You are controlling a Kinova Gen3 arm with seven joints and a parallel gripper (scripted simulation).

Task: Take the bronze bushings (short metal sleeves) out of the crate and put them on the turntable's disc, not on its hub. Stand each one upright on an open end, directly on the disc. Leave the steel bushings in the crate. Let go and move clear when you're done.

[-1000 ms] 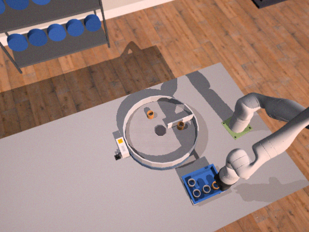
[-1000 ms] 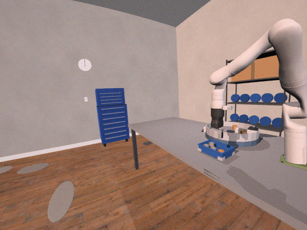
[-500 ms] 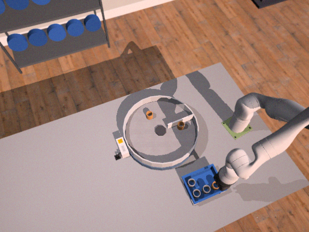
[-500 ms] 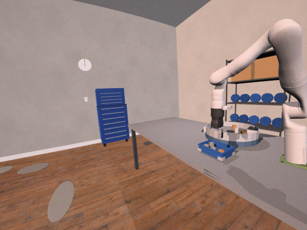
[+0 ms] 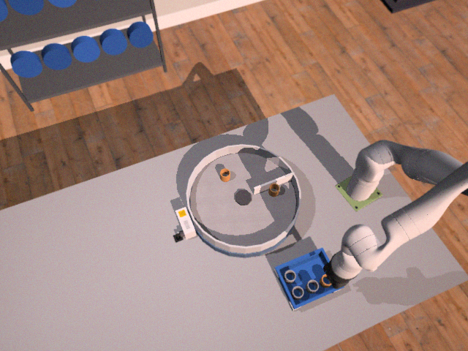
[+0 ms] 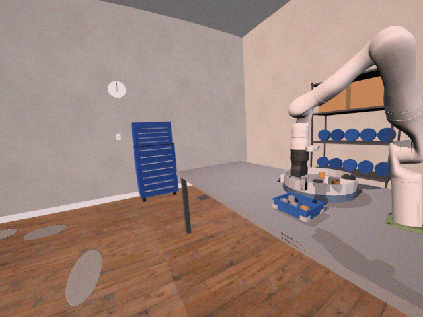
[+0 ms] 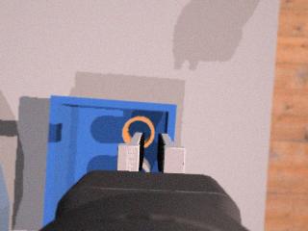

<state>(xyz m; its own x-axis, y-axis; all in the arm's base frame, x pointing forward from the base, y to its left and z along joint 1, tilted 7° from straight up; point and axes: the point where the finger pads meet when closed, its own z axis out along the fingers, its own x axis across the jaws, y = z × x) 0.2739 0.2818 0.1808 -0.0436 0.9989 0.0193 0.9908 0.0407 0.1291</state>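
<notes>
The blue crate (image 5: 306, 277) stands on the table in front of the turntable. It holds one bronze bushing (image 5: 325, 280) at its right end and three steel bushings (image 5: 297, 291), all upright. My gripper (image 7: 150, 145) hangs well above the crate, over the bronze bushing (image 7: 139, 131). Its fingers stand a narrow gap apart with nothing between them. It also shows in the side view (image 6: 303, 185), clear of the crate (image 6: 298, 205). Two bronze bushings (image 5: 225, 175) (image 5: 274, 189) stand upright on the turntable's disc (image 5: 234, 215), away from the dark hub (image 5: 242, 197).
A raised white rim (image 5: 196, 227) rings the disc, and a white bar (image 5: 273, 182) reaches from the rim towards the hub. A small white control box (image 5: 185, 223) sits at the turntable's left. My arm's base (image 5: 359, 194) stands at the right. A shelf with blue discs (image 5: 82, 49) is behind the table.
</notes>
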